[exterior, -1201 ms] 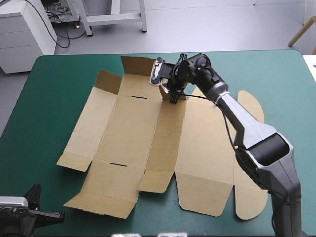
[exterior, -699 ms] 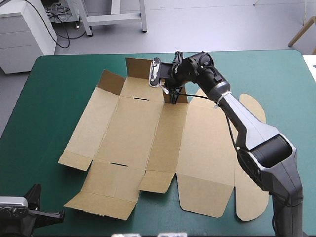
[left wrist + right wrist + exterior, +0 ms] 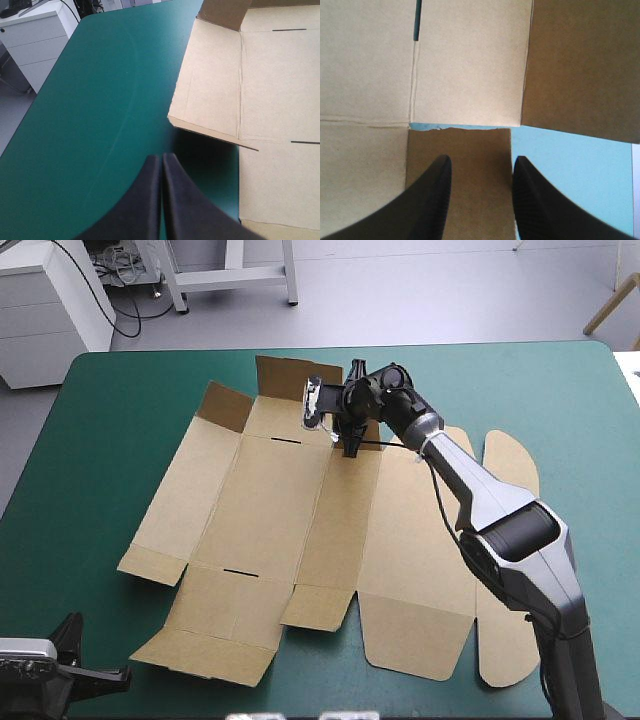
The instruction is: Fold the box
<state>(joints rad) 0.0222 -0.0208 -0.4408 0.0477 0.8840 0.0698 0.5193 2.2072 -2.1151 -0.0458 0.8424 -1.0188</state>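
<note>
High view has the brown box [image 3: 270, 530] lying mostly flat at the middle of the table [image 3: 110, 410], my right gripper [image 3: 350, 445] open over a far-edge flap [image 3: 470, 150], which I judge needs pinching and raising next; my left gripper [image 3: 161, 159] sits closed near-left.

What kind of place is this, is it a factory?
More likely a robot test lab or workshop: a robot arm's right gripper reaches over an unfolded brown box on a teal-green table, with an office drawer cabinet and loose cables beyond.
</note>
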